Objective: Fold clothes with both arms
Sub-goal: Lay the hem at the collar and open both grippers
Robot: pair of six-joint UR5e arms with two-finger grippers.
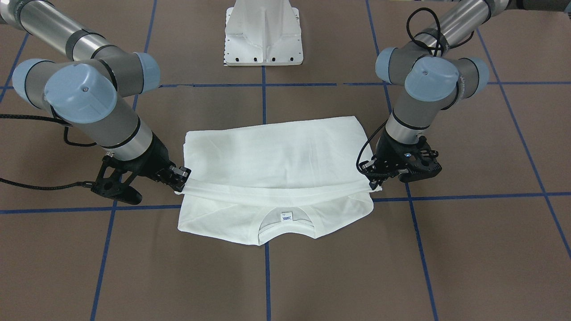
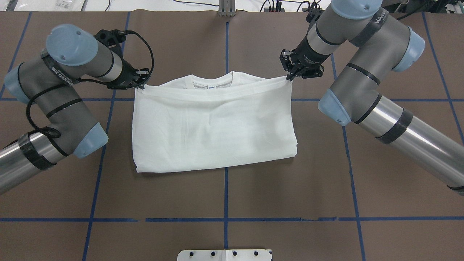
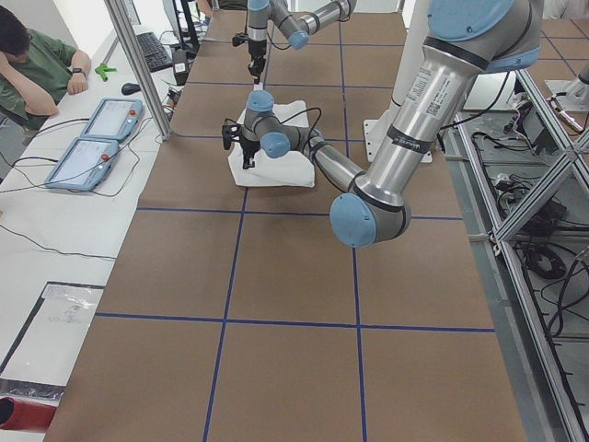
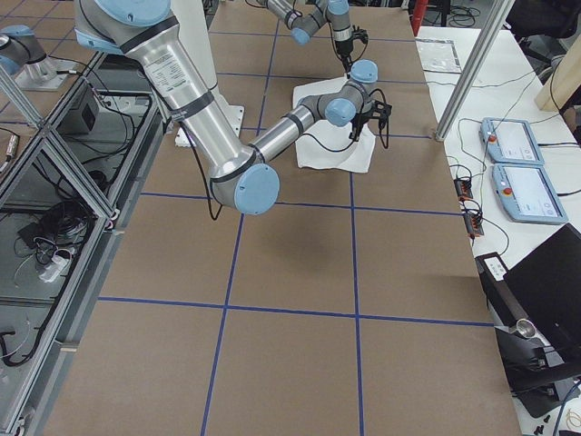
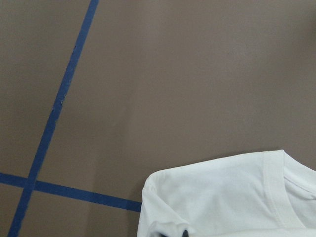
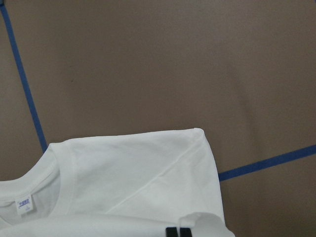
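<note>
Left hand (image 2: 140, 84) and right hand (image 2: 290, 77) clamp the shirt (image 2: 214, 123), whose neck label (image 1: 286, 217) shows unreadable blue print.

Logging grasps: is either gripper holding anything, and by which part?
Both hold the shirt: left gripper and right gripper each pinch one end of the folded-over edge lying near the collar.

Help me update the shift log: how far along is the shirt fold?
Done: the shirt shows no loose sleeves, and its lower half is folded up almost to the collar. In hand: the left gripper and right gripper each pinch a corner of that top layer. Left: letting go, probably one more fold.
</note>
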